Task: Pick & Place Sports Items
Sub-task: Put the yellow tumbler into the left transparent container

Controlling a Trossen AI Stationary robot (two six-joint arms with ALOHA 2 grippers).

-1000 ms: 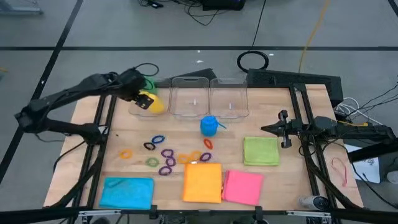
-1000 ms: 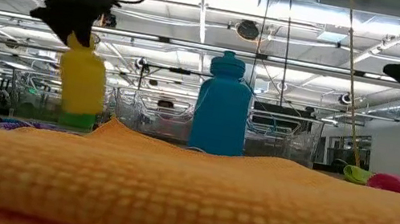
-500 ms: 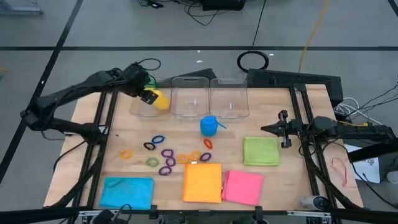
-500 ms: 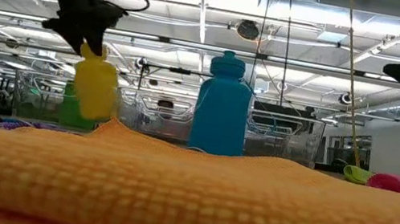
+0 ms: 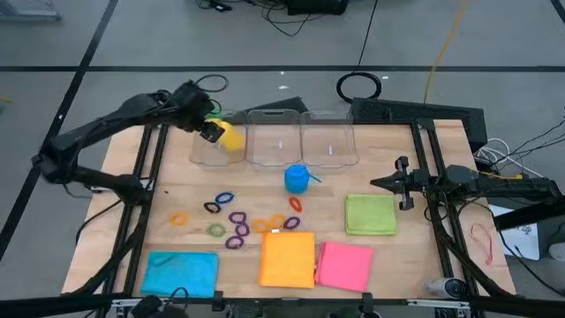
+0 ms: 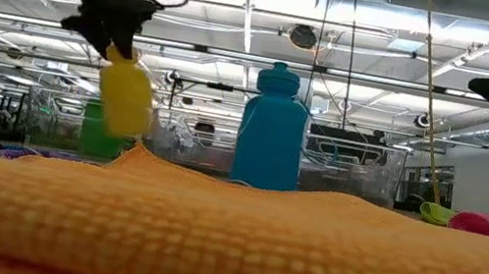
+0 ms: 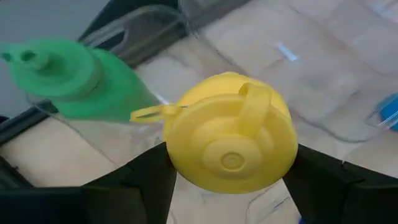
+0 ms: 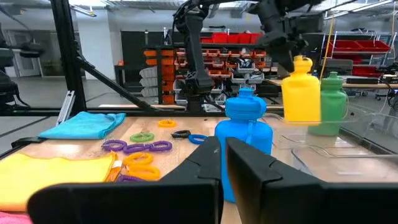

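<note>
Three bottles: yellow bottle (image 5: 229,139) gripped by cap in left gripper (image 5: 212,132) jaws, hanging tilted above leftmost of three clear bins (image 5: 274,138); green bottle (image 7: 74,81) upright inside that bin; blue bottle (image 5: 297,177) upright on table (image 5: 388,247) just in front of bins. Four folded cloths: blue cloth (image 5: 180,272), orange cloth (image 5: 288,259), pink cloth (image 5: 344,265), green cloth (image 5: 371,214). Small rings (image 5: 235,223) scattered near blue bottle. Right gripper (image 5: 403,183) jaws together, beside green cloth.

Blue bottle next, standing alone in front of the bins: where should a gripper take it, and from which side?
Judging by its pose, grip the blue bottle at the narrow cap and neck, coming straight down from above. It stands upright on the table, clear of the rings, and the body looks wide for the jaws. The left gripper holds the yellow bottle this same way.
</note>
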